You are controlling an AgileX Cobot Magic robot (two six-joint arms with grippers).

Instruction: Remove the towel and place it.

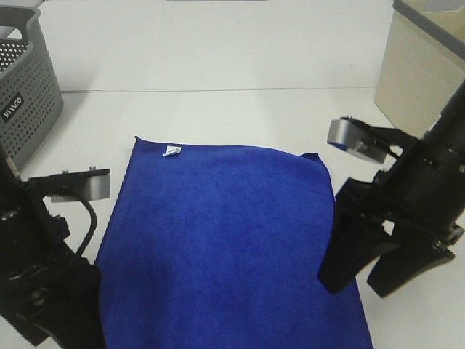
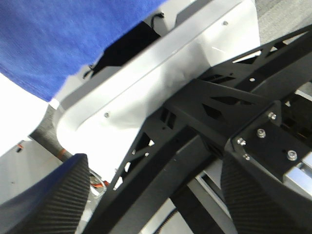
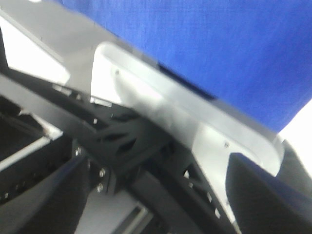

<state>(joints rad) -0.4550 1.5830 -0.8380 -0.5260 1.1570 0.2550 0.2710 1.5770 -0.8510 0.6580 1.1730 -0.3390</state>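
Lying flat on the table (image 1: 218, 73), the towel (image 1: 225, 247) looks removed and placed; you seem to have little left but pulling back.
It sits between your arms, apart from the basket (image 1: 29, 87), long axis apparently running near to far. Left gripper (image 2: 158, 195) and right gripper (image 1: 374, 273) both gape empty. Tag (image 1: 171, 151) marks the far left corner.

Right gripper (image 3: 156, 168): jaws are standing wide apart, with dark fingers (image 3: 265, 195) showing in both lower corners of the frame.
Towel (image 3: 219, 48): royal blue and plush, it is filling the upper right.
Pale metal plate (image 3: 161, 105): it is running diagonally below the towel.
Black struts (image 3: 122, 141): they are crossing mid-frame.
White bench (image 3: 301, 122): it is showing at the right edge.
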